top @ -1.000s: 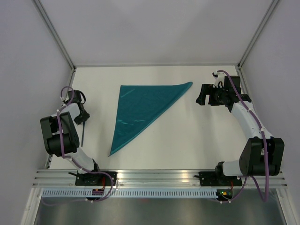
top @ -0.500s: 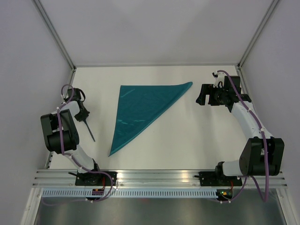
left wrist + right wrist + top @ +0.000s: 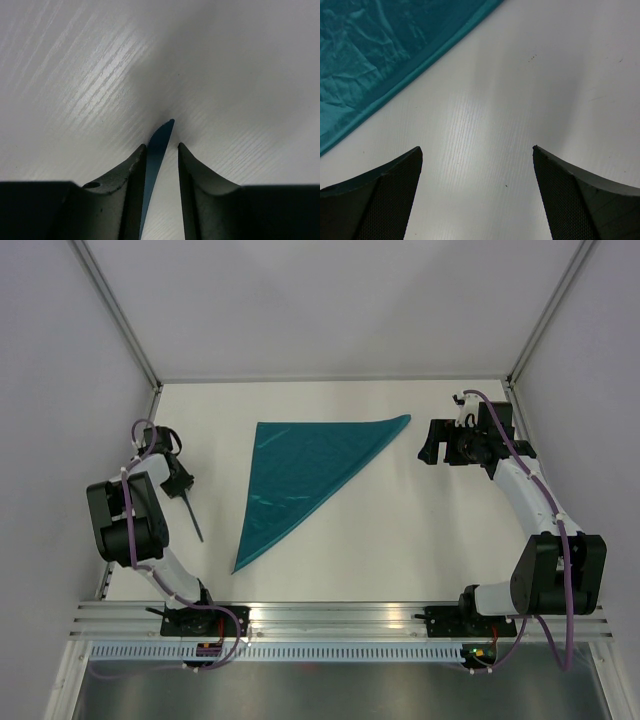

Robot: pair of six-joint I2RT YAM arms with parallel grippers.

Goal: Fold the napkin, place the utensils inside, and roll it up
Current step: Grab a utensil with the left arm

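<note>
The teal napkin (image 3: 305, 475) lies folded into a triangle in the middle of the table; its hemmed edge shows at the top left of the right wrist view (image 3: 380, 45). My left gripper (image 3: 179, 484) is at the table's left side, partly open around a dark blue knife (image 3: 192, 519) that sticks out towards the near edge. In the left wrist view the serrated blade (image 3: 161, 137) lies against the left finger, just above the table, between the tips of the gripper (image 3: 161, 146). My right gripper (image 3: 428, 446) is open and empty to the right of the napkin's corner, over bare table (image 3: 477, 148).
White walls and metal posts (image 3: 115, 310) close in the table on three sides. The aluminium rail (image 3: 330, 615) with both arm bases runs along the near edge. No other utensils show.
The knife in my left gripper has swung from pointing straight at the near edge to slanting right, and the gripper has shifted slightly away. The right arm and the napkin have not moved.
</note>
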